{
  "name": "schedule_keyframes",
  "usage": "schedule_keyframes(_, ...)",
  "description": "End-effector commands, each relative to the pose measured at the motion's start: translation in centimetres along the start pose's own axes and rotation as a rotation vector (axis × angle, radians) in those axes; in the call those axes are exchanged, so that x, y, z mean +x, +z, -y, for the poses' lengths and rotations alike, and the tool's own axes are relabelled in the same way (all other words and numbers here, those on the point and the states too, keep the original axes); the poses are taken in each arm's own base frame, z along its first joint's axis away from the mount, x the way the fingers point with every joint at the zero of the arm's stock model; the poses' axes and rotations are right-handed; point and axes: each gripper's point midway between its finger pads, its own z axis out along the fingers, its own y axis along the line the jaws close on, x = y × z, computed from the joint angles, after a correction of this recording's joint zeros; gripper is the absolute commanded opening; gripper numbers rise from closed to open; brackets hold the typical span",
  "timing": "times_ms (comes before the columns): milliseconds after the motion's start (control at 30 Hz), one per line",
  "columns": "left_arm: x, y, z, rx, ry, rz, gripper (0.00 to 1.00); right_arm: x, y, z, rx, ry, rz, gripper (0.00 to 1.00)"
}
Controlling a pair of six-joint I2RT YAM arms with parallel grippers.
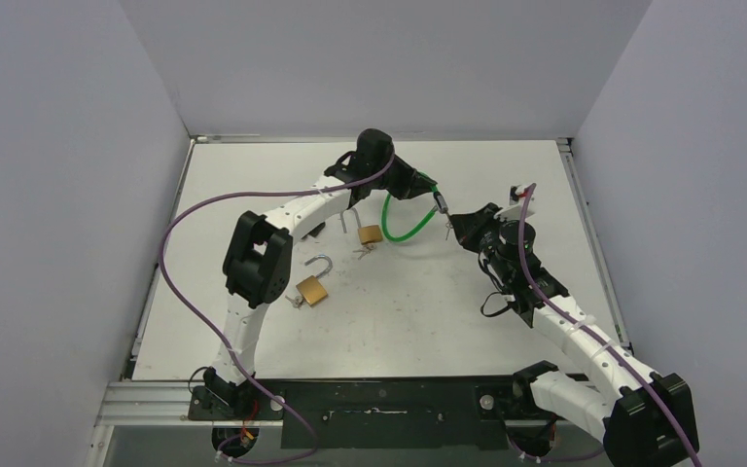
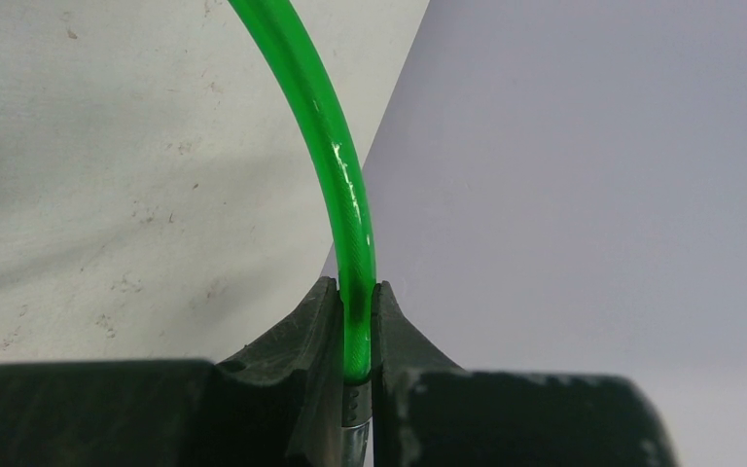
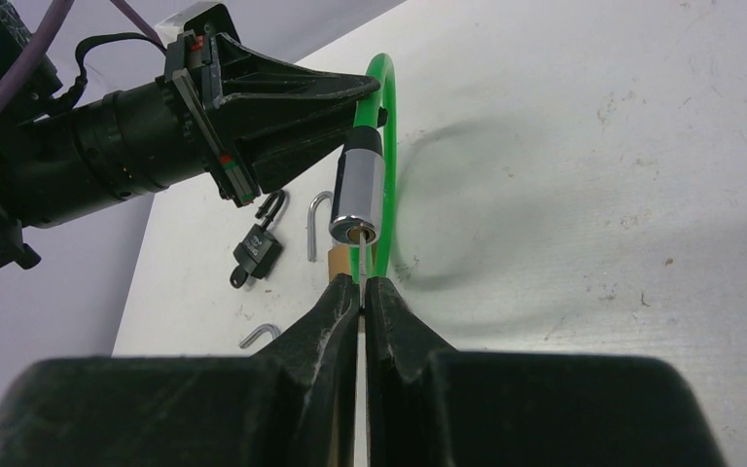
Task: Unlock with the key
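One green cable lock (image 1: 401,232) hangs above the middle of the worktop (image 1: 428,321), held off the surface between the two arms. Its silver cylinder (image 3: 360,190) faces the right gripper (image 3: 362,292), which is clenched on a thin key (image 3: 363,261) — the key's tip reaches the keyhole in the cylinder's end. The left gripper (image 2: 355,297) is clamped on the green cable, just above its metal collar. A brass padlock (image 1: 371,234) lies just beside the loop; a second brass padlock (image 1: 313,290), shackle open, lies nearer the arm bases — a small black padlock (image 3: 257,251) lies on the worktop by the left arm.
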Motion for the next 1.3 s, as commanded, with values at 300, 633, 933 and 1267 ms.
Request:
schedule_keyframes(300, 2.1, -4.3, 6.0, 0.172, 0.032, -0.055, 0.00, -2.7, 0.9, -0.6, 0.004, 0.026, 0.098, 0.00)
schedule_keyframes(633, 3.4, -4.8, 6.7, 0.210, 0.007, -0.107, 0.00, -2.8, 1.4, -0.6, 0.011, 0.027, 0.099, 0.00)
schedule_keyframes(933, 6.4, -5.6, 7.8, 0.268, -0.049, -0.222, 0.00, -3.2, 2.2, -0.5, 0.023, 0.027, 0.116, 0.00)
schedule_keyframes(1267, 4.4, -5.6, 8.8, 0.317, 0.013, -0.113, 0.00, -5.1, 0.8, -1.9, 0.001, 0.048, 0.102, 0.27)
